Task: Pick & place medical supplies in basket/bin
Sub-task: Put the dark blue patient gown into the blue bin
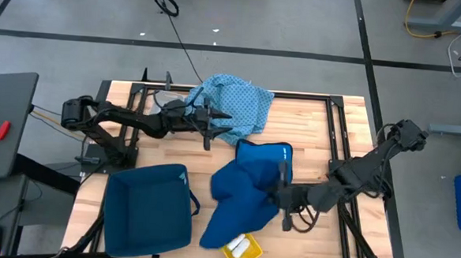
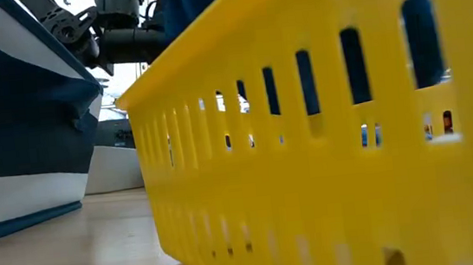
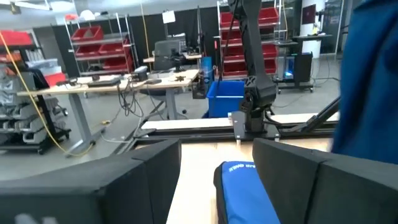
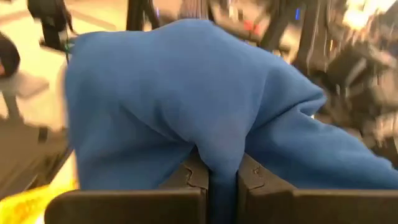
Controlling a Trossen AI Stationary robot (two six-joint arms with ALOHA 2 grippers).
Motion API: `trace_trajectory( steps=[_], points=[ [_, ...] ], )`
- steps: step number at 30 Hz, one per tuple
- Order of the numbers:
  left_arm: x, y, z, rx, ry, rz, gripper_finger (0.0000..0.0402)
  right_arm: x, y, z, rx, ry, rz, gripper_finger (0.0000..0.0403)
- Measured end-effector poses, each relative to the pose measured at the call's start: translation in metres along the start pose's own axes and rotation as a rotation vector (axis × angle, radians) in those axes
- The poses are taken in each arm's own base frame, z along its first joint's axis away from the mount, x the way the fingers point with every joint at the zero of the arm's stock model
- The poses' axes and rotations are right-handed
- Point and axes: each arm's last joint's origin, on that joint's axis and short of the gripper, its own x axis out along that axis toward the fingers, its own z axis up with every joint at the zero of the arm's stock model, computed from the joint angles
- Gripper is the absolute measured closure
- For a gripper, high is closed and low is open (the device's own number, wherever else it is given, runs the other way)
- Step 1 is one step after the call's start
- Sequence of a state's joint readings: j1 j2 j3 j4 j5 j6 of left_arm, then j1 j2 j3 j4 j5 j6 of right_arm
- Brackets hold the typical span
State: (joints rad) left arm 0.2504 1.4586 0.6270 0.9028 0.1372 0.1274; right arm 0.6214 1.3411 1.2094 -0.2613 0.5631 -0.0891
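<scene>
Dotted light-blue cloth point(image 1: 233, 105): heaped at upper centre of the high view, on the far side of the table point(image 1: 309, 133). Two white packets point(image 1: 239, 245): in the yellow basket point(image 1: 242, 256) at the bottom centre edge. Basket wall, slotted, fills most of the low view point(image 2: 324, 141).

Dark blue cloth point(image 1: 238, 200): draped from centre frame down toward the basket, covering part of it. Right gripper point(image 1: 278, 196): lower centre-right, fingers point(image 4: 186, 177) pressed together on a fold of the dark blue cloth point(image 4: 186, 99), which hangs over them in the right wrist view.

Left gripper point(image 1: 212, 116): upper centre, at the edge of the dotted cloth. Fingers point(image 3: 143, 180) spread apart in the left wrist view, nothing between them.

Blue pouch point(image 1: 264, 158): flat at centre, just right of the dark blue cloth, partly overlapped by it; white logo visible point(image 3: 239, 186).

Dark blue bin point(image 1: 147, 208): lower left, beside the dark blue cloth.

Surface: light wood tabletop on a black frame. Floor: grey, marked with dark lines, cables at upper frame. Room beyond, left wrist view: workbenches, red shelf bins point(image 3: 99, 43), blue crate point(image 3: 225, 96).
</scene>
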Motion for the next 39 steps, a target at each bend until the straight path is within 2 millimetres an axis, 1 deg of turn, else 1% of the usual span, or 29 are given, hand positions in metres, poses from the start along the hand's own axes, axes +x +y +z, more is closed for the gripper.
trace_trajectory(
  steps=[5, 10, 13, 17, 22, 27, 31, 34, 39],
  points=[
    [-0.006, 0.001, 0.014, 0.032, -0.036, 0.003, 0.0198, 0.018, -0.013, -0.001, -0.045, -0.213, 0.04, 0.0383],
    [-0.019, 0.002, 0.034, 0.063, -0.064, 0.008, 0.0198, 0.033, -0.035, -0.01, -0.069, -0.313, 0.049, 0.0383],
    [-0.029, 0.002, 0.046, 0.071, -0.066, 0.009, 0.0198, 0.039, -0.049, -0.015, -0.079, -0.355, 0.015, 0.0383],
    [-0.043, 0.002, 0.06, 0.101, -0.063, 0.014, 0.0198, 0.044, -0.07, -0.017, -0.089, -0.357, -0.065, 0.0383],
    [-0.062, 0.001, 0.075, 0.11, -0.062, 0.016, 0.0198, 0.05, -0.099, -0.024, -0.081, -0.312, -0.191, 0.0384],
    [-0.088, 0.001, 0.095, 0.143, -0.098, 0.075, 0.0198, 0.053, -0.122, -0.03, -0.078, -0.281, -0.264, 0.0384],
    [-0.11, -0.001, 0.108, 0.117, -0.127, 0.044, 0.0196, 0.054, -0.136, -0.035, -0.072, -0.262, -0.309, 0.0384],
    [-0.118, -0.004, 0.108, 0.085, -0.105, -0.033, 0.0177, 0.055, -0.143, -0.037, -0.08, -0.25, -0.333, 0.0384],
    [-0.117, -0.007, 0.099, 0.041, -0.015, -0.098, 0.0114, 0.055, -0.152, -0.04, -0.102, -0.235, -0.36, 0.0384]
  ],
)
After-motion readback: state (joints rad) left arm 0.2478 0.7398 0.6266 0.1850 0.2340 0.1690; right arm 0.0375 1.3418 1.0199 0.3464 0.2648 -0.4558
